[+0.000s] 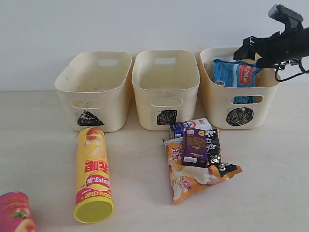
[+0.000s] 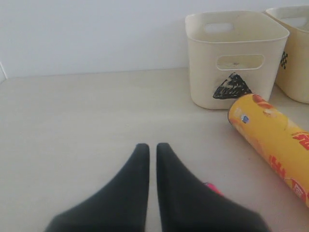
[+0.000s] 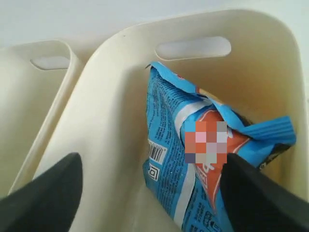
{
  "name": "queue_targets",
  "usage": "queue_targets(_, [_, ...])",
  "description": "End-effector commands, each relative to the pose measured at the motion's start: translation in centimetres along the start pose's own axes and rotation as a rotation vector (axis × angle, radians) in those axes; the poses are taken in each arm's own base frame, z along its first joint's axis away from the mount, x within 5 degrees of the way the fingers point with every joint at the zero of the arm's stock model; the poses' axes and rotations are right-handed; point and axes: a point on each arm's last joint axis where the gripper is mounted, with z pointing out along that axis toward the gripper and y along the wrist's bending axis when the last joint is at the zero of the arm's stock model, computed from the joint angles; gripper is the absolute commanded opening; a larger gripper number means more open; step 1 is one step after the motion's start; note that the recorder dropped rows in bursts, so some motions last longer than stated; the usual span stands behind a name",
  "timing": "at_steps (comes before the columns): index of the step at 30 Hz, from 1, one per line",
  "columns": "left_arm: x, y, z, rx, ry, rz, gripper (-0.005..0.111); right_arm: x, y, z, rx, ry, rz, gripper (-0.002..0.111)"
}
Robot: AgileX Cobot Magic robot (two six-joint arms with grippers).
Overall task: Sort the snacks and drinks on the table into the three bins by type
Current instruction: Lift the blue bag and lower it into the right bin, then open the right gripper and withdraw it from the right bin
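Note:
The blue bag (image 1: 235, 75) stands inside the circle bin (image 1: 219, 104) at the right, free of the fingers. My right gripper (image 1: 245, 50) hovers open over that bin's rim; its wrist view has the bag (image 3: 169, 111) between the spread fingers (image 3: 48, 193). The yellow canister (image 1: 92, 174) lies on its side in front of the triangle bin (image 1: 96, 92). The pink canister (image 1: 17, 212) sits at the bottom left corner. On the orange-and-black bag (image 1: 200, 176) lie the purple carton (image 1: 194, 147) and the blue-and-white carton (image 1: 189, 127). My left gripper (image 2: 152, 147) is shut and empty, well above the table.
The square bin (image 1: 165, 89) in the middle holds nothing that I can see. The left wrist view shows the triangle bin (image 2: 231, 53), the yellow canister (image 2: 270, 130) and a sliver of the pink canister (image 2: 212, 187) behind one finger. A pale wall stands behind the bins.

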Motion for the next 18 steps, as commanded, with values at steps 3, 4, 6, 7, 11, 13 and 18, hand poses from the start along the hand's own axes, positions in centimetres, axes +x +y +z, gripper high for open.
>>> queue_targets(3, [0.1,0.0,0.0,-0.001,-0.002,-0.009,0.004,-2.4,1.9,-4.3,0.093,0.025,-0.163,0.043])
queue_targets(4, [0.1,0.0,0.0,-0.001,-0.002,-0.009,0.004,-2.6,2.0,-5.0,0.125,0.045,-0.177,0.036])
queue_targets(6, [0.1,0.0,0.0,-0.001,-0.002,-0.009,0.004,-2.7,2.3,-6.3,0.18,0.091,-0.192,0.023])
queue_targets(7, [0.1,0.0,0.0,-0.001,-0.002,-0.009,0.004,-2.8,2.5,-6.8,0.193,0.107,-0.189,0.017])
queue_targets(11, [0.1,0.0,0.0,-0.001,-0.002,-0.009,0.004,-3.0,3.8,-9.0,0.198,0.166,-0.19,0.0])
queue_targets(13, [0.1,0.0,0.0,-0.001,-0.002,-0.009,0.004,-3.2,4.6,-10.0,0.185,0.176,-0.199,0.0])
queue_targets(18, [0.1,0.0,0.0,-0.001,-0.002,-0.009,0.004,-3.6,6.2,-12.2,0.16,0.191,-0.211,0.0])
